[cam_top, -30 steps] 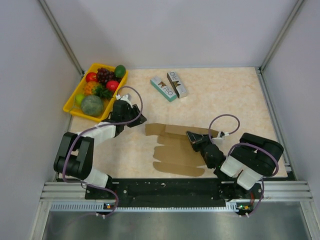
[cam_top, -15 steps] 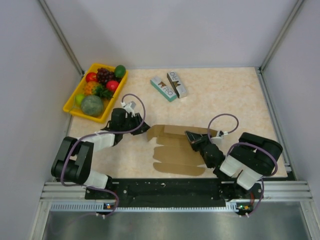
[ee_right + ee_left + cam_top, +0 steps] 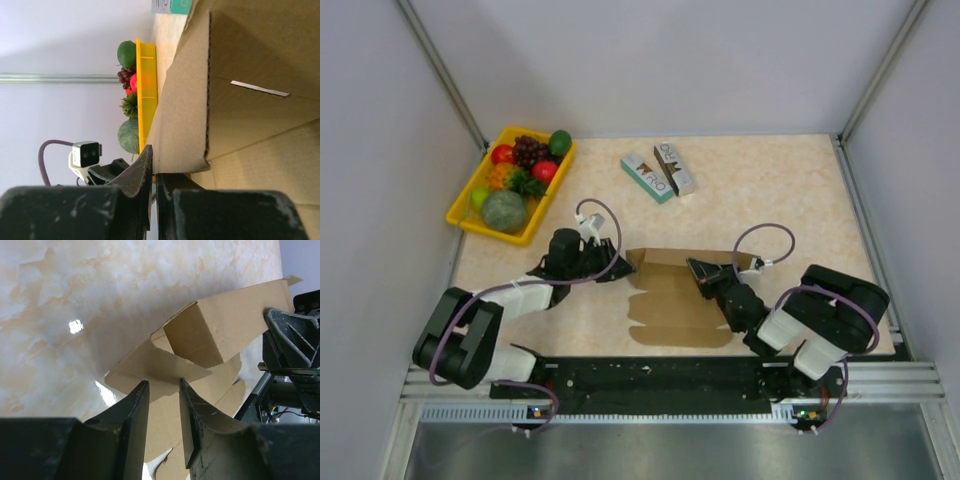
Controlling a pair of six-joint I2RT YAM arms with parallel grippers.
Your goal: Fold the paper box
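The paper box (image 3: 675, 305) is a plain brown die-cut sheet lying mid-table, its rear panel lifted off the surface. My right gripper (image 3: 698, 268) is shut on that raised panel's edge, seen in the right wrist view (image 3: 156, 172) with the cardboard (image 3: 235, 75) pinched between the jaws. My left gripper (image 3: 617, 262) is open at the sheet's left end. In the left wrist view its tips (image 3: 162, 390) stand at the edge of an end flap (image 3: 155, 367), a narrow gap between them. The right gripper also shows there, holding the panel's far end (image 3: 292, 340).
A yellow fruit tray (image 3: 485, 231) stands at the back left and shows in the right wrist view (image 3: 146, 90). Two small printed boxes, teal (image 3: 648, 177) and brown-white (image 3: 674, 167), lie behind the sheet. Walls close in left, right and back.
My left gripper has moved right, from near the fruit tray to the sheet's left end. The sheet has shifted slightly right. The right gripper keeps its hold.
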